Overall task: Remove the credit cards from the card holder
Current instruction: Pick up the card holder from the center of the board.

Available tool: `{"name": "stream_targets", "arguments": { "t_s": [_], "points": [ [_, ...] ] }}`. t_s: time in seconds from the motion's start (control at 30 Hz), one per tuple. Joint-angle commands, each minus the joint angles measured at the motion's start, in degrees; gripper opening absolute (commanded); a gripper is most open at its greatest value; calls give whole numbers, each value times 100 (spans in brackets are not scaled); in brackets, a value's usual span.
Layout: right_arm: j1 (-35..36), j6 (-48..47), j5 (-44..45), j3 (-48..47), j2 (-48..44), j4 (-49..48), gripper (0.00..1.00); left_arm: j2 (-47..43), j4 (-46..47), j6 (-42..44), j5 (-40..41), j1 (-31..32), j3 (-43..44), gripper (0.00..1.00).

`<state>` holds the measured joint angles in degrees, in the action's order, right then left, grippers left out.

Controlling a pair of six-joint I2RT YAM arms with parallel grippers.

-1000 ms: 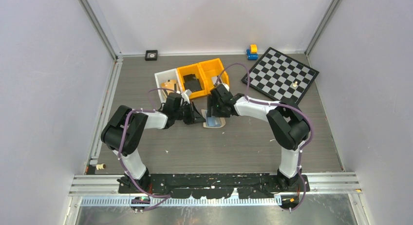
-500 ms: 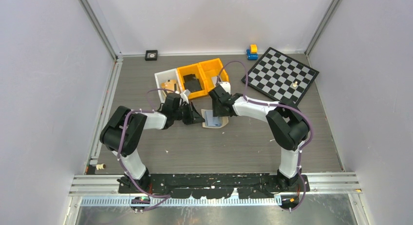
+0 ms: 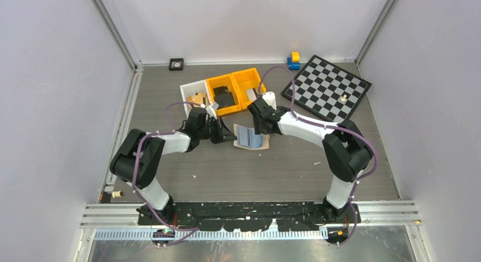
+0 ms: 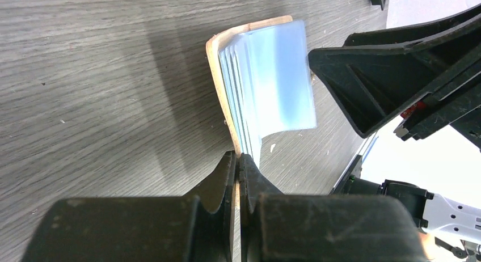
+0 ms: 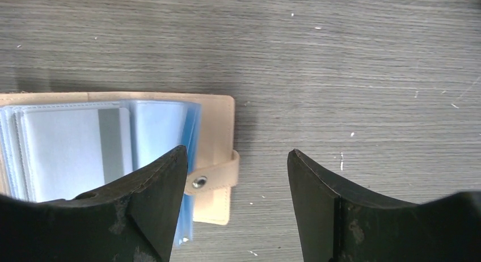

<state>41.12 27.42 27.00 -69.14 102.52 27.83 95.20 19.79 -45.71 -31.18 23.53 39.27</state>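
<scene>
from above, the card holder [image 3: 249, 138] lies open on the grey table [image 3: 283, 171], between the two arms and just in front of the yellow bins [image 3: 244, 76]. there it is only a pale blue patch with a tan rim.

the left wrist view shows more. the left gripper [image 4: 237, 163] is pinched tight on the near edge of the tan cover, a thin strip of it caught between the fingers. the see-through pockets fan up from the cover like pages.

only the right wrist view shows the contents. a light grey credit card [image 5: 68, 151] with a darker grey stripe sits inside the top pocket. a tan strap [image 5: 215, 178] with a metal snap sticks out past the cover's edge. the right gripper [image 5: 237, 160] stands with its fingers wide apart, one over the pockets' free edge and the other over bare table, clasping nothing.

the pocket film blurs the card's face, so any print on it is unreadable. how many cards lie in the lower pockets cannot be told. the right wrist view cuts the holder off at the left, and one finger hides its lower corner.

further back sit a white bin [image 3: 187, 92], a chessboard [image 3: 326, 87] and a blue and yellow toy [image 3: 293, 60].
</scene>
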Motion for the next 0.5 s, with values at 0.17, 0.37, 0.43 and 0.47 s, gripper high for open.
{"name": "stream_targets", "arguments": {
  "t_s": [0.17, 0.37, 0.43, 0.47],
  "points": [
    [-16, 8, 733, 197, -839, 70, 66, -317, 116, 139, -36, -49, -1, 0],
    [-13, -217, -850, 1249, -1864, -1636, 63, -194, 192, 82, -132, -50, 27, 0],
    [-8, -217, -1505, 1331, -1814, -1906, 65, -149, 212, 63, -159, -50, 22, 0],
    [-8, -203, -1802, 1319, -1719, -2007, 65, -138, 222, 58, -160, -46, 20, 0]
  ]
}}
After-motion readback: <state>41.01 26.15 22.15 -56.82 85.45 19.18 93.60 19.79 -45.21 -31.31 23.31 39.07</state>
